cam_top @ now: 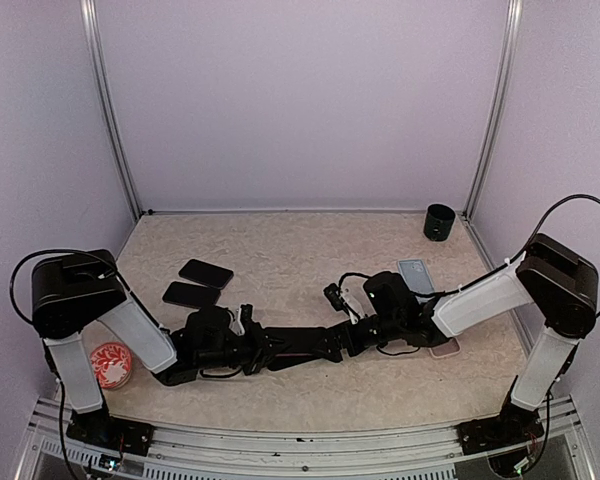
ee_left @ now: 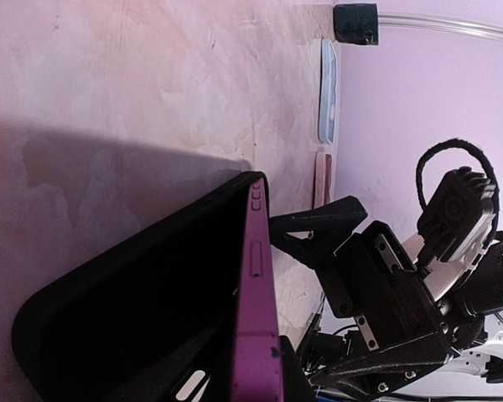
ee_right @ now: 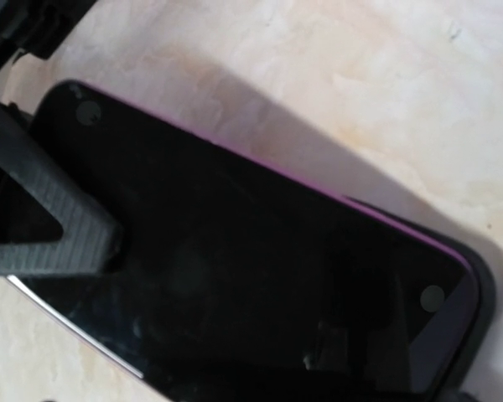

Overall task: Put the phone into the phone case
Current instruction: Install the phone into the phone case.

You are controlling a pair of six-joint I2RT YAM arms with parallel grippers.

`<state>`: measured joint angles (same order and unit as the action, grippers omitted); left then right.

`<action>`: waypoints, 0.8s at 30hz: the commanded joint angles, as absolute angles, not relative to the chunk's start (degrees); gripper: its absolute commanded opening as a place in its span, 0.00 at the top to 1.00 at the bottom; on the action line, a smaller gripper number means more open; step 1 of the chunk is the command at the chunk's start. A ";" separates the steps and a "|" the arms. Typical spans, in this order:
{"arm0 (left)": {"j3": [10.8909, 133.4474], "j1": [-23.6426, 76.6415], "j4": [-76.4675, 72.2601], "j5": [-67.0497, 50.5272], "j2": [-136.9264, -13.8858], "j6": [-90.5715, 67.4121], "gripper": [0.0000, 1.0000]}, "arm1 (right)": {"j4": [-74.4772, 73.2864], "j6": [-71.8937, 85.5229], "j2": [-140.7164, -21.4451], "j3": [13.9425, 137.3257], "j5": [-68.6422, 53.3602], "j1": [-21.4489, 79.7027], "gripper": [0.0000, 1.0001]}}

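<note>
A phone with a purple edge (ee_left: pixel 256 293) and black screen (ee_right: pixel 260 276) is held above the table between the two arms (cam_top: pixel 302 345). A black phone case (ee_left: pixel 134 310) lies along its back, and the case's corner (ee_right: pixel 478 293) wraps one end. My left gripper (cam_top: pixel 265 350) is shut on the phone and case at their near end (ee_left: pixel 235 373). My right gripper (cam_top: pixel 337 340) is open, its fingers (ee_left: pixel 318 228) spread wide at the phone's far end. A textured black finger (ee_right: pixel 50 230) lies across the screen in the right wrist view.
Two dark slabs (cam_top: pixel 205 272) (cam_top: pixel 191 294) lie at the left. A light blue case (cam_top: pixel 416 276) and a pink phone (cam_top: pixel 443 348) lie at the right, a black cup (cam_top: pixel 439 222) in the back right corner, and a red-and-white disc (cam_top: pixel 110 363) by the left base.
</note>
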<state>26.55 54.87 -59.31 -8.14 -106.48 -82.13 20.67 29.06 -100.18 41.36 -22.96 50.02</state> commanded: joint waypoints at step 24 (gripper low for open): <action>28.38 56.40 -53.49 -8.36 -106.13 -80.08 0.87 | 19.34 27.55 -98.97 41.19 -27.14 51.24 0.01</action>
<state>27.27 55.27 -58.61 -7.90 -107.18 -81.95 21.28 28.10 -99.81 40.66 -23.11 50.04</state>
